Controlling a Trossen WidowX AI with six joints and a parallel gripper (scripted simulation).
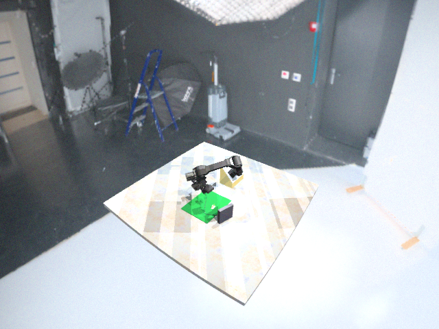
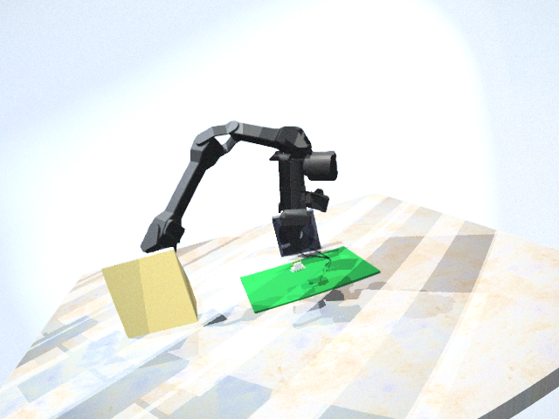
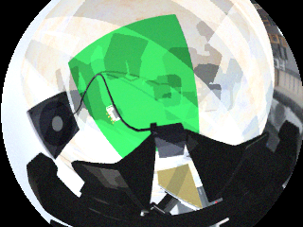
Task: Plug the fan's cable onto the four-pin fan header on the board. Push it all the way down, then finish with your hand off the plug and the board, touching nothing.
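Note:
The green board (image 1: 198, 209) (image 2: 271, 292) (image 3: 172, 35) lies flat on the table. The white four-pin header (image 1: 212, 206) (image 2: 297, 266) (image 3: 113, 113) stands on it, with nothing on its pins. My gripper (image 2: 295, 241) (image 3: 169, 134) is shut on the dark cable plug (image 3: 170, 146), held above the board. In the wrist view the header is left of the plug. The black cable (image 3: 138, 129) arcs from the plug over the board to the fan. The plug's underside is hidden.
The dark square fan (image 1: 225, 213) (image 2: 314, 238) (image 3: 44, 120) stands upright by the board's edge, close to the header's side. A yellow block (image 1: 225, 178) (image 2: 157, 292) (image 3: 180, 181) stands near the arm's base. The cable's loop rises over the board.

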